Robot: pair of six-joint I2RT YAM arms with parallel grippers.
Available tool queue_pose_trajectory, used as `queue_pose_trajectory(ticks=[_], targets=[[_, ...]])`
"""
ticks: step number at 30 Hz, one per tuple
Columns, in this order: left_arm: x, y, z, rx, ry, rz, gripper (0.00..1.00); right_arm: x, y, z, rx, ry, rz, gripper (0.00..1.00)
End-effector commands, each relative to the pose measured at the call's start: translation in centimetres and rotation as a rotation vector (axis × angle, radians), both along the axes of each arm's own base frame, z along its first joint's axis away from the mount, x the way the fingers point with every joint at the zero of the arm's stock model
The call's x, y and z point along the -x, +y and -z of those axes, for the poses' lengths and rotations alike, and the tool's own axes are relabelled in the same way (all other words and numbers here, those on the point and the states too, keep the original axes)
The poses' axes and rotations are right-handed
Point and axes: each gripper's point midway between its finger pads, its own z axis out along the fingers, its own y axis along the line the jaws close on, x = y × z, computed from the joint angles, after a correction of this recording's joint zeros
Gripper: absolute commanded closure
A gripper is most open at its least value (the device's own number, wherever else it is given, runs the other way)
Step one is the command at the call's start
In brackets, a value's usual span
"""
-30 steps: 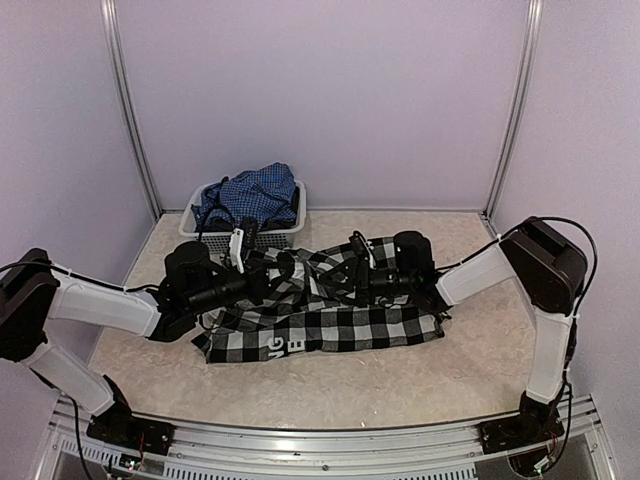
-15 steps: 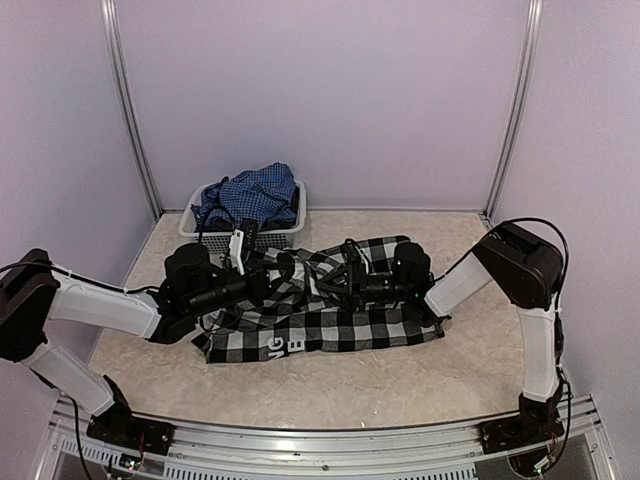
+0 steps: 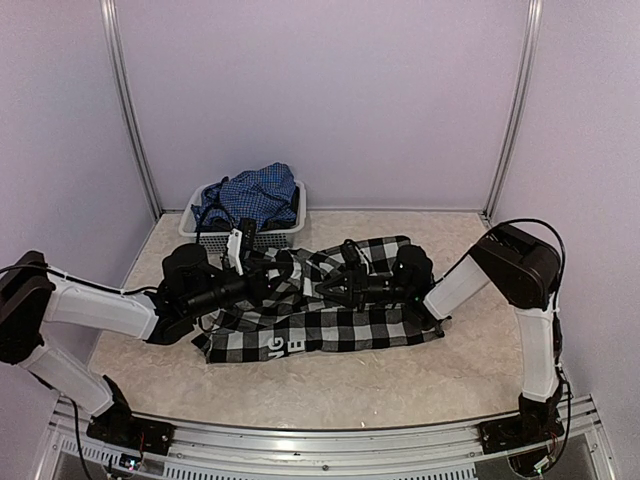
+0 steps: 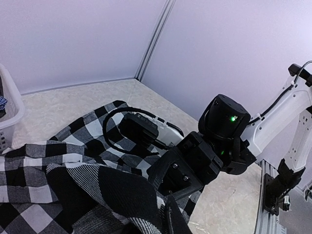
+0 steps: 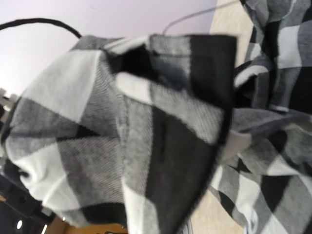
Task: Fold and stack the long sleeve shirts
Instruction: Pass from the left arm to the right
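The black-and-white check shirt lies spread and rumpled in the middle of the table, white letters showing near its front edge. Both grippers meet over its upper middle. My left gripper is shut on a raised fold of it; in the left wrist view one dark fingertip shows under the draped cloth. My right gripper is shut on the same shirt just to the right. In the right wrist view the check cloth fills the frame and hides the fingers. The blue fine-check shirt sits heaped in the basket.
A white mesh basket stands at the back left against the wall; its rim shows at the left of the left wrist view. Metal posts stand at the back corners. Bare beige tabletop lies in front of the shirt.
The right arm has moved only a little and its jaws have closed on the cloth. The left arm has barely moved.
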Motion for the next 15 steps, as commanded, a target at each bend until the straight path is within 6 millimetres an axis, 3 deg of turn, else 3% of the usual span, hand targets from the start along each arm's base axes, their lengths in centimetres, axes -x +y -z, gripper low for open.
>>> queue_pose_trajectory(ticks=[1,3,9,10,15], targets=[[0.8,0.3,0.2,-0.053,-0.038,-0.002,0.88,0.3,-1.4,-2.0,0.02,-0.076,0.032,1.0],[1.0,0.3,0.6,-0.092,-0.049,-0.007,0.85,0.1,-3.0,-1.9,0.093,-0.101,0.075,1.0],[2.8,-0.7,2.5,-0.214,-0.094,0.03,0.74,-1.2,-10.3,-0.5,0.476,-0.212,0.232,1.0],[3.0,-0.9,2.8,-0.231,-0.096,0.037,0.7,-1.3,-11.6,-0.1,0.557,-0.222,0.255,1.0],[4.1,-1.5,3.8,-0.277,-0.099,0.089,0.24,-0.9,-17.3,2.0,0.777,-0.2,0.301,1.0]])
